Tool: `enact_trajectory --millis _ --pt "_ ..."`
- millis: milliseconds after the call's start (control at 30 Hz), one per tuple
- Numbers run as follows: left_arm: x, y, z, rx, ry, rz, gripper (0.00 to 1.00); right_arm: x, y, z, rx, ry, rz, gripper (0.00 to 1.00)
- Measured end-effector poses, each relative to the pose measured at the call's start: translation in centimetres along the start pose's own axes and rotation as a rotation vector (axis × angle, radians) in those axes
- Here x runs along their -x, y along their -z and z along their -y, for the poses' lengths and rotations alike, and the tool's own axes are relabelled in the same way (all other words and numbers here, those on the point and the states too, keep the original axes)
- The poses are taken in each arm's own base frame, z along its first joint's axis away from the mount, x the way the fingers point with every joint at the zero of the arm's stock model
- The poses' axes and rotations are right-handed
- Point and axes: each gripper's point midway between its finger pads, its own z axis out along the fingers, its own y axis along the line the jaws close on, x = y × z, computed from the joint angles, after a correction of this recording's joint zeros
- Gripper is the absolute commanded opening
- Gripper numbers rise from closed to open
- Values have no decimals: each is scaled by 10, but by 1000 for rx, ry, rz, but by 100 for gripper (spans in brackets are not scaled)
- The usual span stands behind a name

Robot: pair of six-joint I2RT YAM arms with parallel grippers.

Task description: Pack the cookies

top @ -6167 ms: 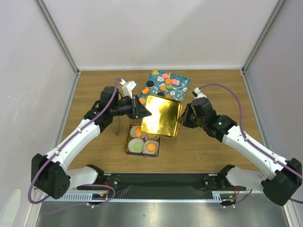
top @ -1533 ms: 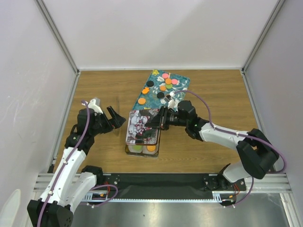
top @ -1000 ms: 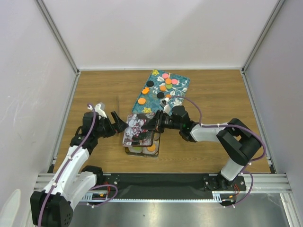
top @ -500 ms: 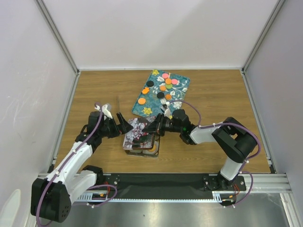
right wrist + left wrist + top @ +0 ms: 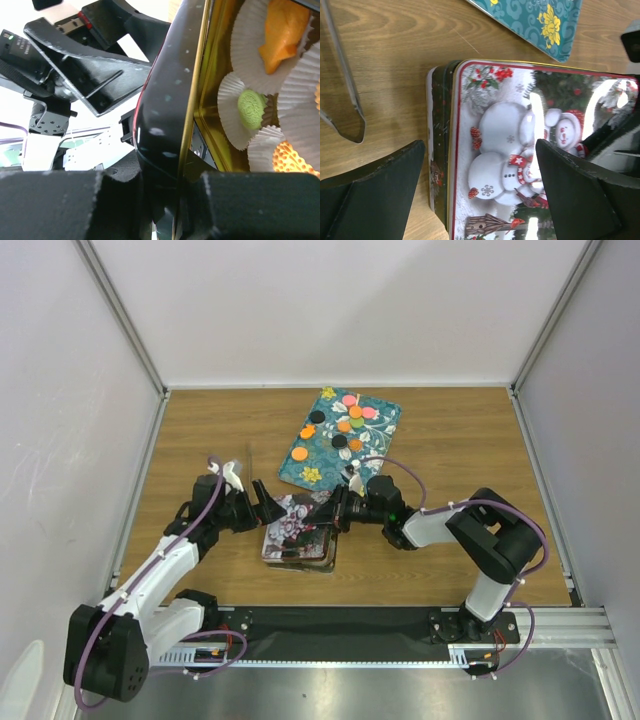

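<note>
A tin lid [image 5: 297, 524] printed with snowmen [image 5: 520, 150] lies almost flat over the gold tin [image 5: 439, 150], its right edge still raised. My right gripper [image 5: 335, 512] is shut on that edge [image 5: 175, 125]. Under it the right wrist view shows green [image 5: 252, 107] and orange [image 5: 285, 30] cookies in white paper cups. More cookies [image 5: 345, 424] lie loose on the teal tray [image 5: 325, 455] behind. My left gripper [image 5: 262, 508] is open at the lid's left end. One finger [image 5: 370, 195] hangs over the table and the other [image 5: 585, 190] over the lid.
Metal tongs [image 5: 345, 90] lie on the wooden table left of the tin. The teal tray's near corner [image 5: 535, 20] is just behind the tin. White walls enclose the table on three sides.
The lid has come down from a tilt to nearly flat on the tin. My right gripper sank with it. My left gripper moved right, up to the lid's left end.
</note>
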Motion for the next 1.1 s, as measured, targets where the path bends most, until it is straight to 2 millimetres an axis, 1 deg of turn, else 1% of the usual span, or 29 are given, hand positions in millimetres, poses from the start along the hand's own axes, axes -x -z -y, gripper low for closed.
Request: enact_trajectory --millis 200,400,667,767,833,900,1100 --pt "-2 -2 3 -16 -5 -12 99 0 0 6 -6 -10 -2 6" --pt "-5 -4 3 -15 -4 -27 97 2 3 7 3 -9 7 7" --pt "-8 -6 3 -14 -7 -39 94 3 10 16 -8 -25 19 19" --pt "-11 -7 4 -14 -10 -51 94 2 11 18 -6 -33 23 20" --pt "-14 -8 4 -14 -12 -60 93 3 13 21 -3 -40 28 24" --pt "-16 -9 4 -10 -14 -67 92 2 15 23 -4 -46 30 25" --pt "-24 -12 2 3 -17 -97 92 3 21 29 -9 -65 42 30"
